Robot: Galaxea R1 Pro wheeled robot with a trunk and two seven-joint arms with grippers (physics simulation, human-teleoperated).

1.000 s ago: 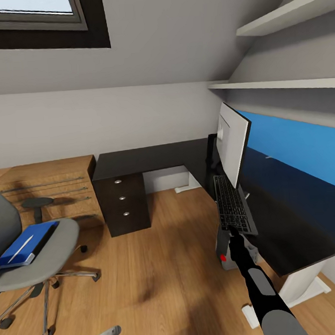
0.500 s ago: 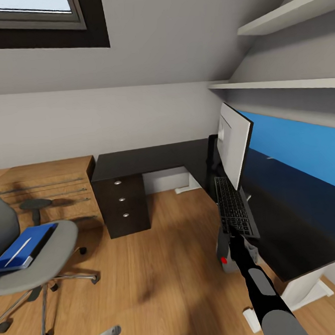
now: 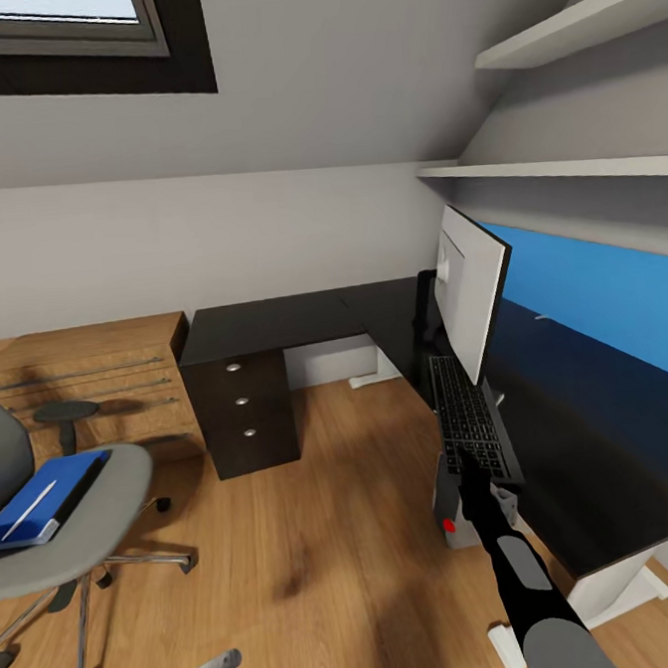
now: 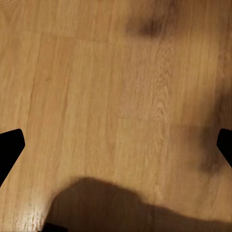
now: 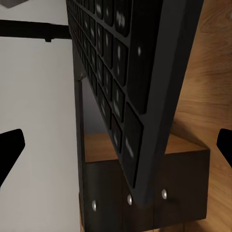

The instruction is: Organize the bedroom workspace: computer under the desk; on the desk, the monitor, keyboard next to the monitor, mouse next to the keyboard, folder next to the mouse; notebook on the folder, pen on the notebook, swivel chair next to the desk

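The wide black-fronted monitor (image 3: 470, 290) stands on the glossy black desk (image 3: 303, 321). The right gripper (image 3: 471, 464) is open by the flat black keyboard (image 3: 470, 419) at the desk's edge. The bright blue folder (image 3: 42, 497) remains on the grey swivel chair (image 3: 79, 531).

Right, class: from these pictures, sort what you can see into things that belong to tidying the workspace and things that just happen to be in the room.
Belongs to the job:
desk
monitor
keyboard
computer
swivel chair
folder
right hand, at the keyboard

Just lying about:
wooden cabinet
wall shelves
window
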